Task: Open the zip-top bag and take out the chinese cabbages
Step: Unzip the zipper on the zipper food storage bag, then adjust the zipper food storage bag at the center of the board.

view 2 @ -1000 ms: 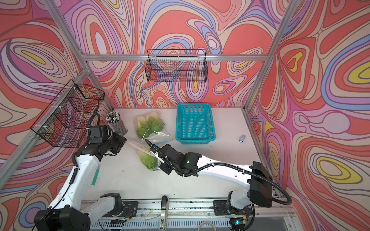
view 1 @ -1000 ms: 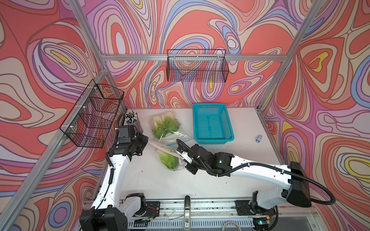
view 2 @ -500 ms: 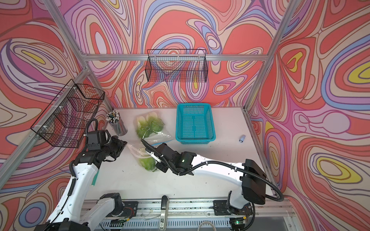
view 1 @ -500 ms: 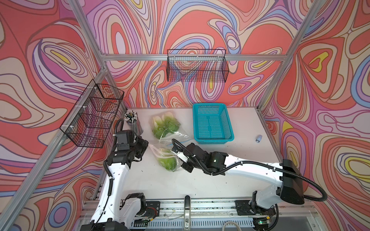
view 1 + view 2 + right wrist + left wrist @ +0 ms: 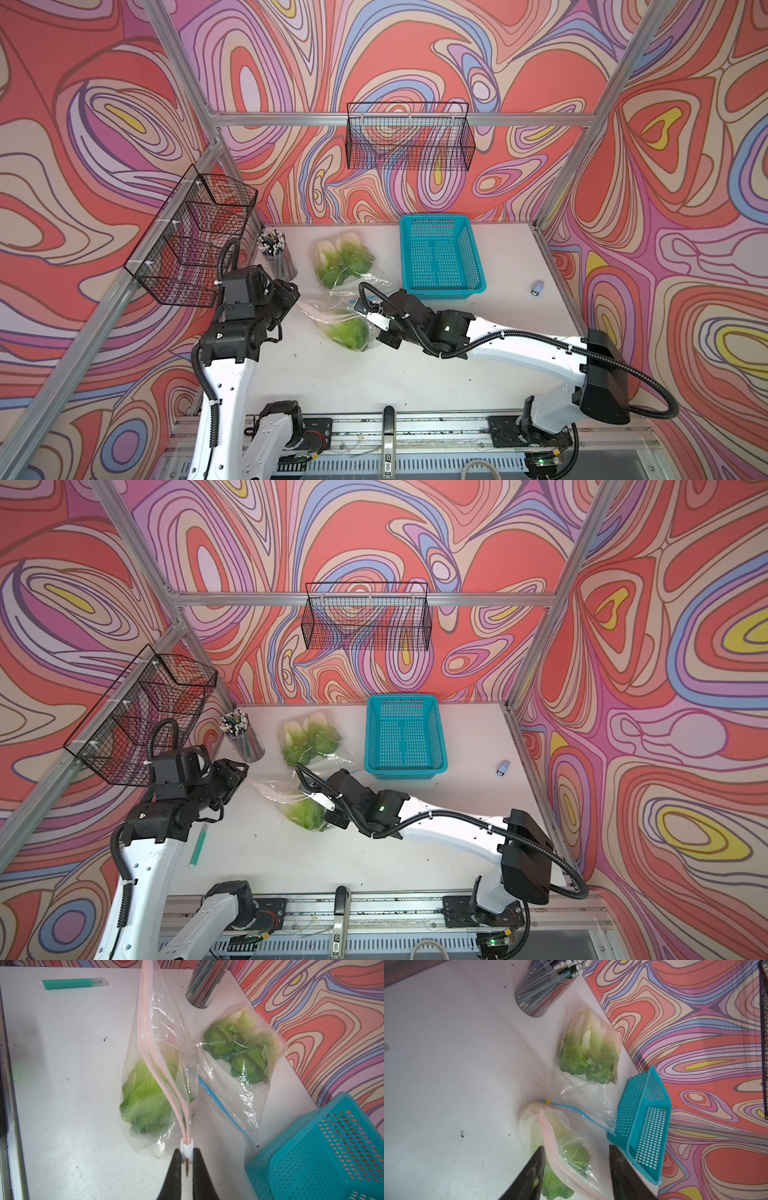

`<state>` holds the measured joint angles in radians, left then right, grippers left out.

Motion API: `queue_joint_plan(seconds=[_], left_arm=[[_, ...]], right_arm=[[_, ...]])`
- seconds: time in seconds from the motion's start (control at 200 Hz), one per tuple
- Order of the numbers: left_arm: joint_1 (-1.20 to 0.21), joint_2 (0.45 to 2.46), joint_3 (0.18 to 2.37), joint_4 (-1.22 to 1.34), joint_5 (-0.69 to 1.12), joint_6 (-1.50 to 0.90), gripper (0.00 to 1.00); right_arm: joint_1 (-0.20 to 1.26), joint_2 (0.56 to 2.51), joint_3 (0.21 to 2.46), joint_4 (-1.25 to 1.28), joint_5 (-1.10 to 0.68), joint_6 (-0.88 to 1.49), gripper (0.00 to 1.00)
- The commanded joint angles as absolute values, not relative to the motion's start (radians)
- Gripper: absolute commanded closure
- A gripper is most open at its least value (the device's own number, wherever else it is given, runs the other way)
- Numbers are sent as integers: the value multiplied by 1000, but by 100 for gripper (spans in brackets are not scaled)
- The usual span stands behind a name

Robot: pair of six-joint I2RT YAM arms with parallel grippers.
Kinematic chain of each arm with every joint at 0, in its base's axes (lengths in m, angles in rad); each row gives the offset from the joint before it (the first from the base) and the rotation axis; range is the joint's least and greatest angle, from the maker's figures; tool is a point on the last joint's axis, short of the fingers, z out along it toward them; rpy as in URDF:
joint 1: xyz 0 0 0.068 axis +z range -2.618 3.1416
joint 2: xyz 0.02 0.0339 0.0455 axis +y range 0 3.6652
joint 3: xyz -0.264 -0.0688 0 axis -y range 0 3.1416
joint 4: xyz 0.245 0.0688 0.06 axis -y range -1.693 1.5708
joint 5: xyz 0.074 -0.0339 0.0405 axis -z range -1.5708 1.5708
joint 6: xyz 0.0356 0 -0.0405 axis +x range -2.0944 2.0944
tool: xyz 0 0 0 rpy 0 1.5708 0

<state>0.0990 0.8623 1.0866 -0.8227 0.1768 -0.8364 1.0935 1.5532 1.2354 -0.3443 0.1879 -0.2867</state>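
Note:
A clear zip-top bag (image 5: 332,320) with a pink zip track lies mid-table with one of the chinese cabbages (image 5: 348,336) inside, also seen in the right wrist view (image 5: 143,1097). My right gripper (image 5: 186,1154) is shut on the bag's white slider (image 5: 187,1148) at the near end of the track; both top views show it (image 5: 368,316) (image 5: 320,798). My left gripper (image 5: 576,1147) stands open at the bag's other end (image 5: 293,291), holding nothing. A second bag (image 5: 343,259) with a blue zip holds more cabbages (image 5: 239,1057) farther back.
A teal plastic basket (image 5: 440,253) stands at the back, right of the bags. A cup of pencils (image 5: 276,253) is in the back left corner. A teal marker (image 5: 197,848) lies near the left arm. A small grey-blue object (image 5: 537,286) sits at the right. Wire baskets (image 5: 409,137) hang on the walls.
My left gripper, shut before, has drawn back to the left and now stands open, free of the bag's end. The right gripper stays shut on the slider.

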Motion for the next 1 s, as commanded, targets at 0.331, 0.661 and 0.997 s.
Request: queue_joint_plan(seconds=[0.331, 0.661, 0.997], left_arm=[[17, 1068, 1262, -797, 506, -223, 55], [-229, 1194, 1324, -863, 321, 97, 50], [-247, 1269, 1323, -817, 311, 167, 51]], right_arm=[[958, 1603, 1326, -355, -91, -374, 100], [867, 1672, 1391, -380, -248, -370, 100], [809, 1706, 1414, -385, -307, -354, 100]])
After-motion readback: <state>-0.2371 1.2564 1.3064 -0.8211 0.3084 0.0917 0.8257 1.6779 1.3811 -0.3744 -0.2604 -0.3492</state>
